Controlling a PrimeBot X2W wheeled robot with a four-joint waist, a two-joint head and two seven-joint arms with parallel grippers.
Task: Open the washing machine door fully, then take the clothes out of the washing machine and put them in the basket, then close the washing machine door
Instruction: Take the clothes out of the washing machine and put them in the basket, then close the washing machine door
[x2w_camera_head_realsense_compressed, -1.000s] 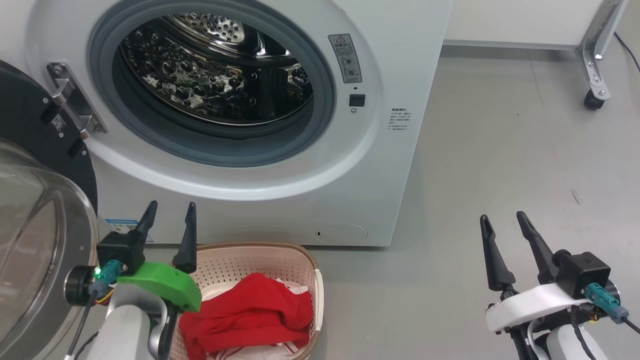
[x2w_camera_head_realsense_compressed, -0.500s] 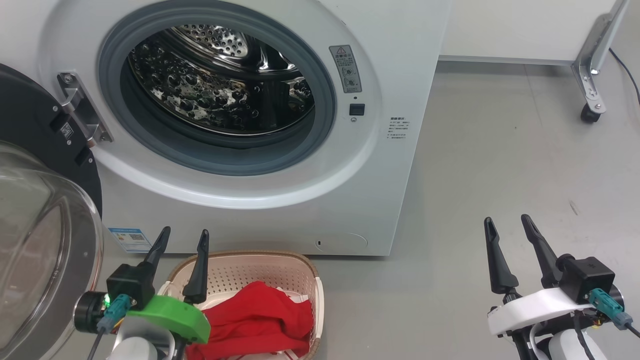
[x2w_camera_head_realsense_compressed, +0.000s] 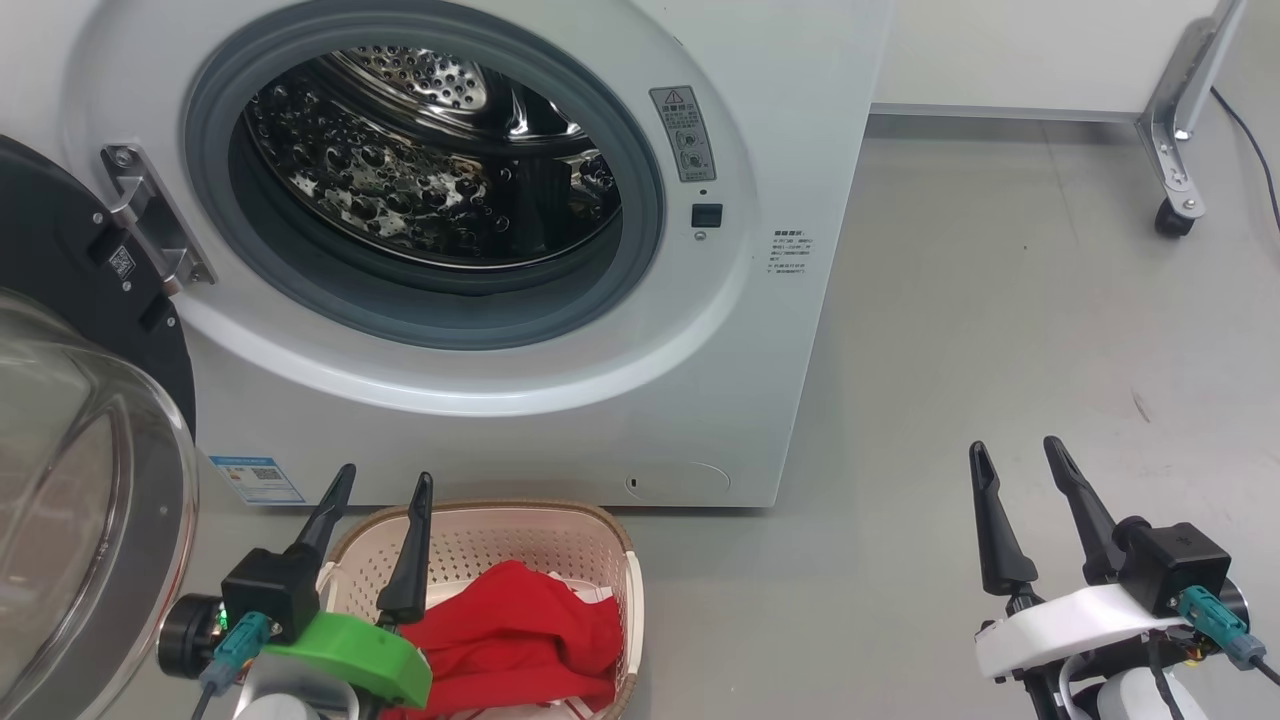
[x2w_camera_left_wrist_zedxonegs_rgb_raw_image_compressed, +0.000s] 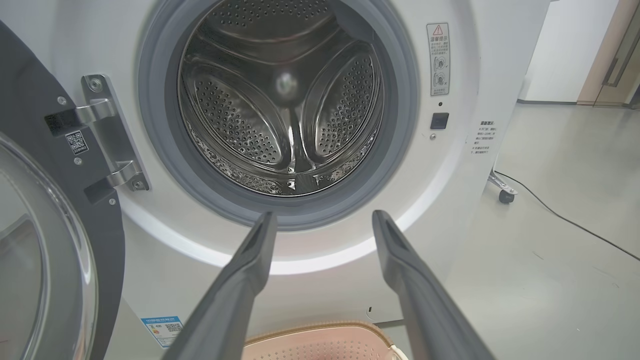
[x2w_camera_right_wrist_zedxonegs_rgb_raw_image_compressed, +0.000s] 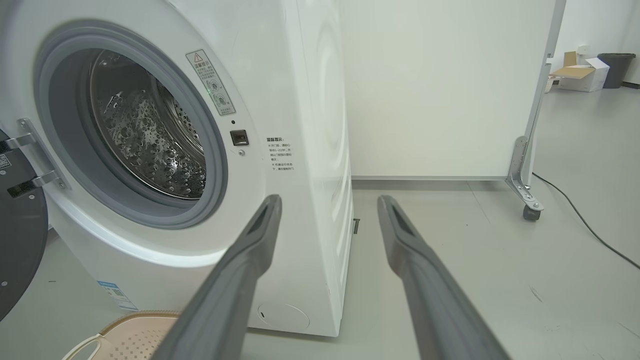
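The white washing machine (x2w_camera_head_realsense_compressed: 760, 120) stands with its steel drum (x2w_camera_head_realsense_compressed: 420, 160) bare of clothes. Its door (x2w_camera_head_realsense_compressed: 90, 480) is swung wide to the left, black rim and glass bowl facing me. The clothes (x2w_camera_head_realsense_compressed: 520, 640), a bright red garment over a red-and-white one, lie in the cream basket (x2w_camera_head_realsense_compressed: 610, 540) on the floor below the opening. My left gripper (x2w_camera_head_realsense_compressed: 385, 485) is open over the basket's left rim, holding nothing; its own view looks into the drum (x2w_camera_left_wrist_zedxonegs_rgb_raw_image_compressed: 285, 100). My right gripper (x2w_camera_head_realsense_compressed: 1015, 450) is open above bare floor to the right.
A white panel on a metal caster leg (x2w_camera_head_realsense_compressed: 1175, 210) stands at the back right, with a black cable (x2w_camera_head_realsense_compressed: 1255, 130) on the floor beside it. Grey floor (x2w_camera_head_realsense_compressed: 1000, 320) stretches to the right of the machine. A blue label (x2w_camera_head_realsense_compressed: 255, 478) sits low on the machine's front.
The head camera has shifted a little. My left gripper sits lower and further right in the view, still over the basket. The right gripper has barely moved.
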